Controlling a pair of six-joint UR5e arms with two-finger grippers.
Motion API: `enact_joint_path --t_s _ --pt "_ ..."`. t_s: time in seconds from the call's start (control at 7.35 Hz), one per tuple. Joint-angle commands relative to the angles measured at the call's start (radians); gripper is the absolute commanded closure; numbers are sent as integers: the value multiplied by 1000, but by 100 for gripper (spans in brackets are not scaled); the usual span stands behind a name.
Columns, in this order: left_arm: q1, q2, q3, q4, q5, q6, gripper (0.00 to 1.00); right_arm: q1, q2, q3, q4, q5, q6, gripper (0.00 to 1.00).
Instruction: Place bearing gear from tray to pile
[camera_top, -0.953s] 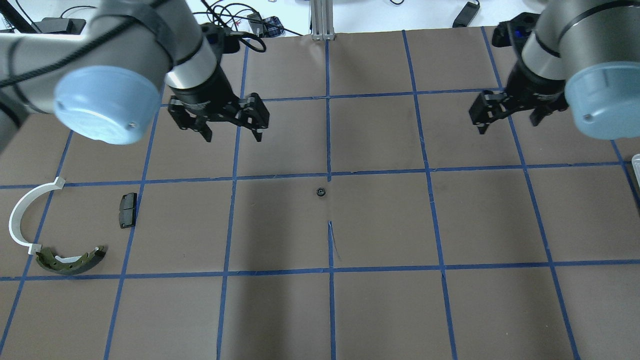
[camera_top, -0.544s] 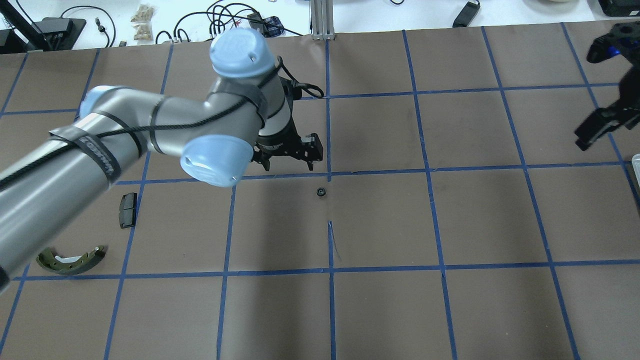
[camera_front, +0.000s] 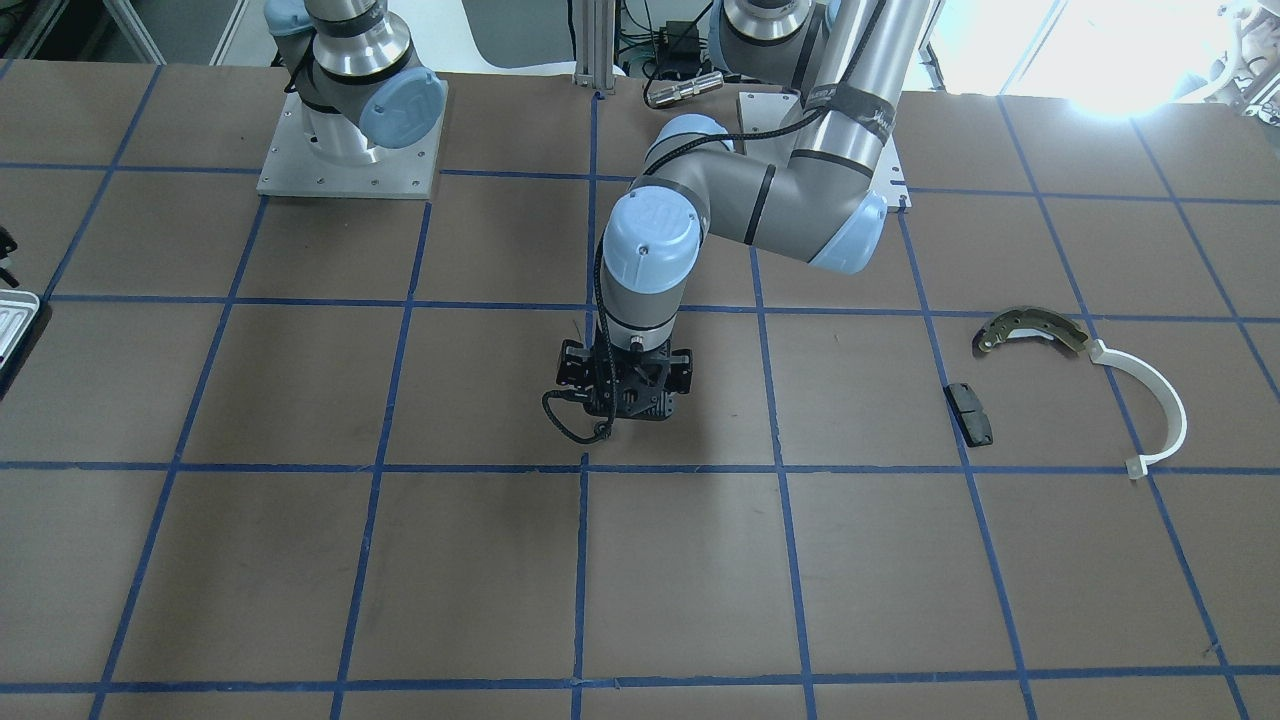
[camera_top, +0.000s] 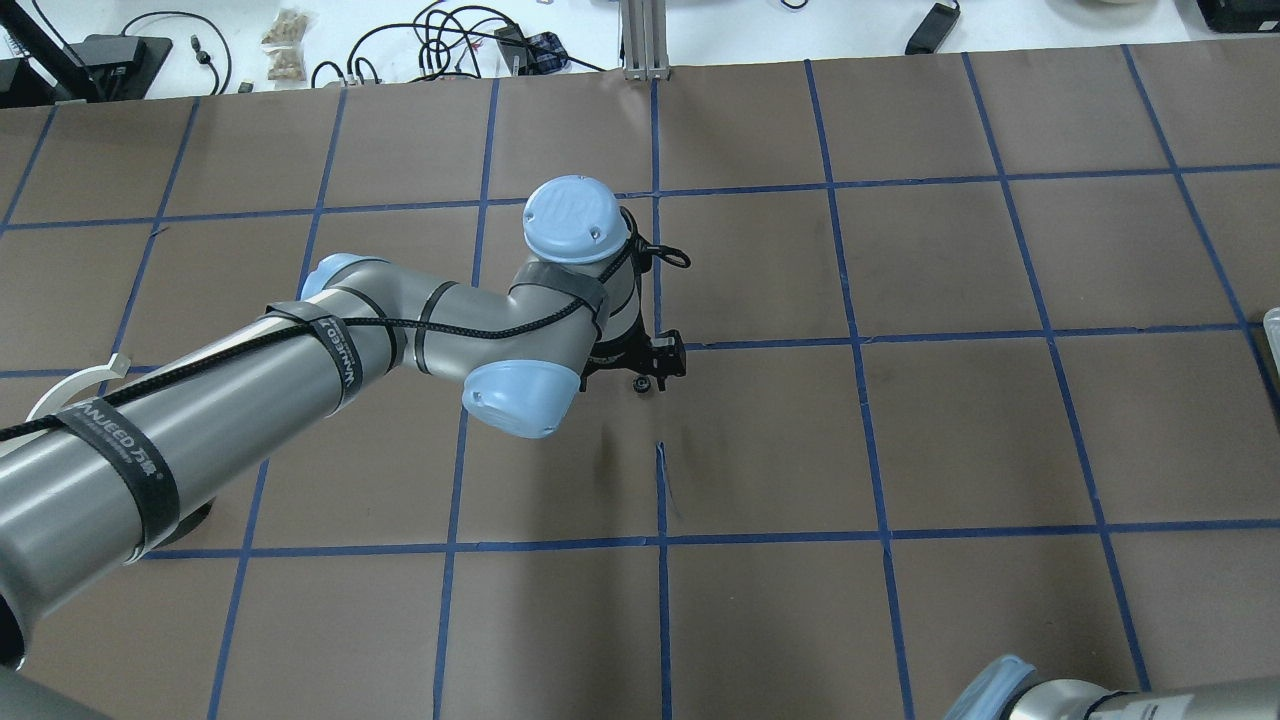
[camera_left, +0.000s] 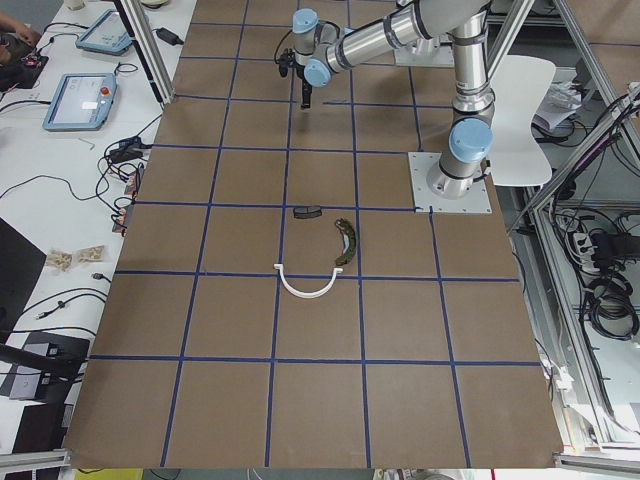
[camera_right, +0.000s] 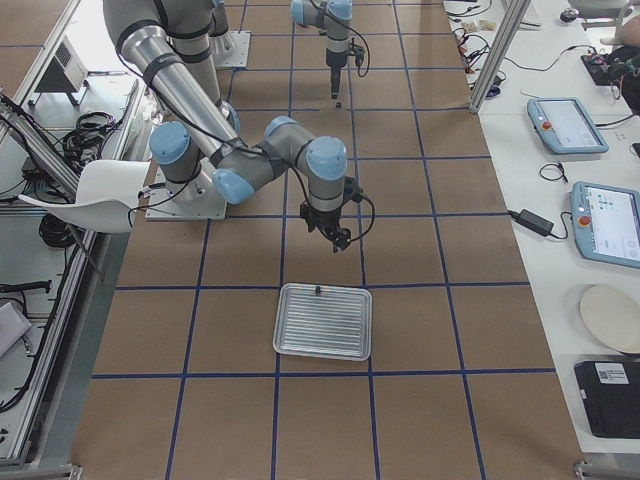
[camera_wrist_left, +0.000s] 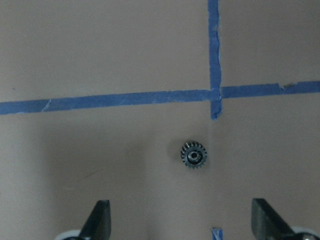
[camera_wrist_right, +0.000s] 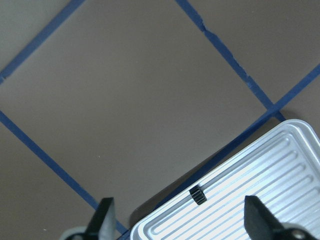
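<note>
A small black toothed bearing gear (camera_wrist_left: 194, 156) lies on the brown table near a blue tape crossing; it also shows in the overhead view (camera_top: 641, 384). My left gripper (camera_wrist_left: 182, 227) is open just above it, one finger (camera_wrist_left: 100, 220) on each side. The silvery ridged tray (camera_wrist_right: 260, 195) holds another small black gear (camera_wrist_right: 198, 195) near its rim. My right gripper (camera_wrist_right: 180, 222) is open and hovers over the tray's edge (camera_right: 323, 322). The pile lies on my left: brass-grey shoe (camera_front: 1030, 328), white arc (camera_front: 1160, 410), black pad (camera_front: 969, 413).
The table is brown paper with a blue tape grid. The left arm's body (camera_top: 350, 340) stretches over the left half and hides most of the pile in the overhead view. The right arm's elbow (camera_top: 1050, 695) shows at the bottom right. Cables and tablets lie beyond the table's edge.
My left arm has swung from the back left to the centre and come down over the gear. My right gripper has left the overhead view, moving right toward the tray.
</note>
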Motion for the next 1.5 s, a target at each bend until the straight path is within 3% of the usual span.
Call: enact_joint_path --t_s 0.0,0.27,0.41,0.54,0.82,0.95,1.22,1.36 --pt "-23 -41 7 22 14 -24 15 -85 135 17 -102 46 -256 12" --pt "-24 -70 13 62 14 -37 15 -102 169 19 -142 46 -271 20" --pt "-24 -87 25 67 12 -52 23 -102 169 19 -143 48 -272 30" --pt "-26 -100 43 68 12 -63 23 -102 169 17 -146 48 -272 38" --pt "-26 -105 50 68 15 -70 27 -102 172 14 -151 66 -298 40" --pt "-29 -104 48 67 17 -83 47 -102 189 16 -183 64 -320 40" --pt "-29 -96 36 67 17 -86 70 -102 218 16 -226 57 -361 41" --pt "-27 -73 36 57 15 -83 82 -102 218 16 -226 60 -363 54"
